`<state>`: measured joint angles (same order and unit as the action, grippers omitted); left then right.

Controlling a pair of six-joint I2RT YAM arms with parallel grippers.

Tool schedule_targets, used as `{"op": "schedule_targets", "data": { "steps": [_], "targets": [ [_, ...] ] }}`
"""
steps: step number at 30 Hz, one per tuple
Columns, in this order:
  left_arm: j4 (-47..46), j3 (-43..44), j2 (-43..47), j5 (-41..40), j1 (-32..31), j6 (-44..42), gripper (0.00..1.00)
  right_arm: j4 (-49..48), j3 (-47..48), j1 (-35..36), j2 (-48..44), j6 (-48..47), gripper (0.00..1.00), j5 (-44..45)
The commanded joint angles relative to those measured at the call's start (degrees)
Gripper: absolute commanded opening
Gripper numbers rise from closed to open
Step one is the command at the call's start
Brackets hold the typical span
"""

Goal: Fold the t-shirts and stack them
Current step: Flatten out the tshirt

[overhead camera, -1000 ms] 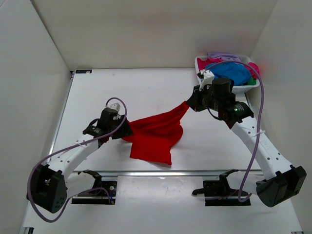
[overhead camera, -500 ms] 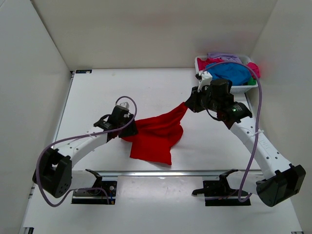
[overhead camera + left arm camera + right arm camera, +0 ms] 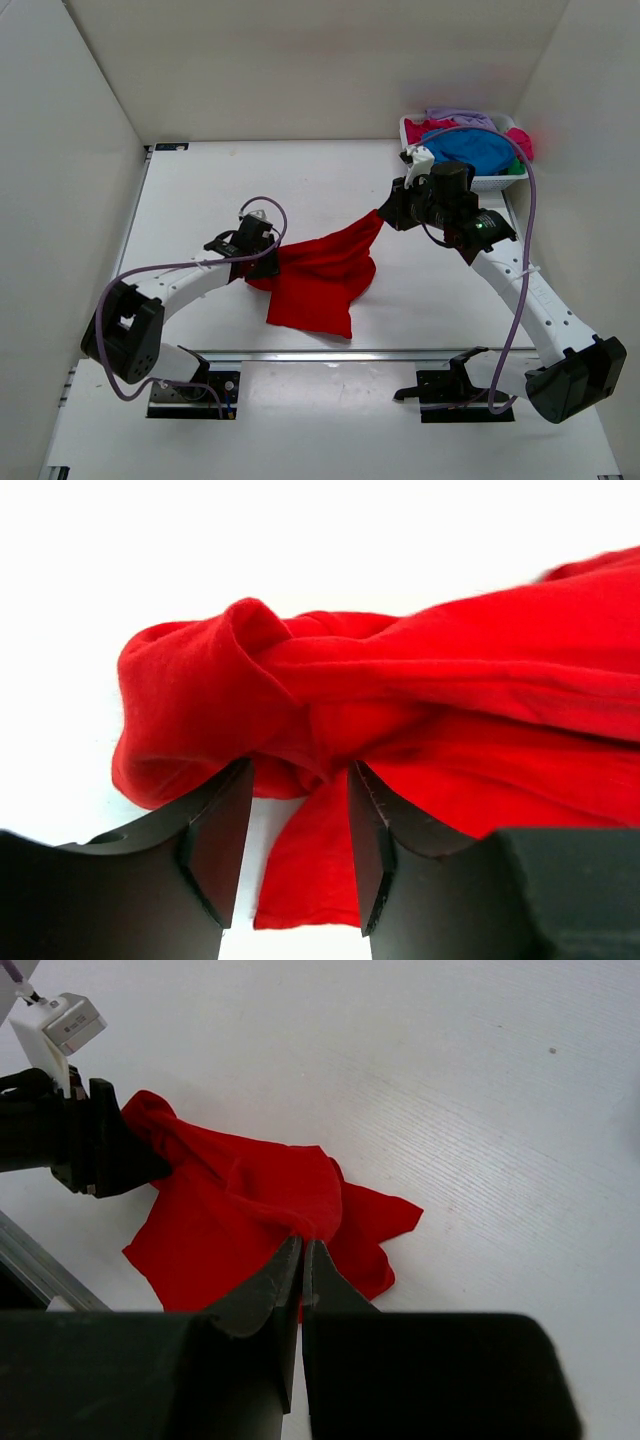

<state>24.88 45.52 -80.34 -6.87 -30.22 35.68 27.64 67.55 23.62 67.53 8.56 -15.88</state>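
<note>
The red t-shirt (image 3: 320,280) hangs bunched between my two grippers over the middle of the table, its lower part resting on the surface. My right gripper (image 3: 385,214) is shut on its upper right corner and holds it raised; the right wrist view shows the jaws pinched on the red cloth (image 3: 250,1210). My left gripper (image 3: 262,266) is open at the shirt's left end, its jaws standing either side of a bunched red fold (image 3: 300,710). Blue (image 3: 470,150), magenta-pink (image 3: 430,127), lavender (image 3: 455,115) and green (image 3: 517,167) t-shirts lie piled in the basket.
The white mesh basket (image 3: 412,137) stands at the far right corner of the table, close behind my right arm. A metal rail (image 3: 330,352) runs along the table's near edge. White walls enclose the table on three sides.
My left gripper has moved right, up against the shirt's left end. My right gripper has stayed nearly still, holding the corner.
</note>
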Motion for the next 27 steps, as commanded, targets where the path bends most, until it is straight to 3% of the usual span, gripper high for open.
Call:
{"op": "schedule_targets", "data": {
  "steps": [1, 3, 5, 6, 13, 16, 22, 27],
  "targets": [
    [-0.63, 2.29, -0.96, -1.83, 0.33, -0.35, 0.53, -2.94, -0.40, 0.20, 0.15, 0.23, 0.00, -0.29],
    [-0.63, 2.29, -1.48, -2.44, 0.16, -0.35, 0.50, -2.94, -0.31, 0.03, -0.11, -0.21, 0.00, -0.12],
    [-0.45, 2.56, -1.84, -2.71, 0.25, -0.18, 0.38, -2.94, -0.31, 0.03, -0.20, -0.29, 0.00, -0.47],
    [-0.45, 2.56, -1.84, -2.88, 0.07, -0.52, 0.25, -2.94, -0.23, 0.11, -0.03, -0.21, 0.00, -0.38],
    [1.48, 2.64, 1.84, -2.97, 1.91, -0.35, 0.00, -2.42, -0.66, -0.15, -0.11, -0.30, 0.00, -0.03],
    [5.78, 4.83, 5.34, -2.71, 3.49, -2.80, 0.00, -0.05, 0.30, -2.42, 0.15, -1.78, 0.00, 0.32],
    [11.59, 11.52, 15.90, 5.36, 15.17, -7.55, 0.00, 2.15, 0.57, -10.34, -1.34, -4.25, 0.00, -2.67],
    [15.80, 17.14, 16.01, 6.61, 16.24, -10.01, 0.00, 3.74, 0.57, -12.89, -1.43, -5.48, 0.00, -2.31]
  ]
}}
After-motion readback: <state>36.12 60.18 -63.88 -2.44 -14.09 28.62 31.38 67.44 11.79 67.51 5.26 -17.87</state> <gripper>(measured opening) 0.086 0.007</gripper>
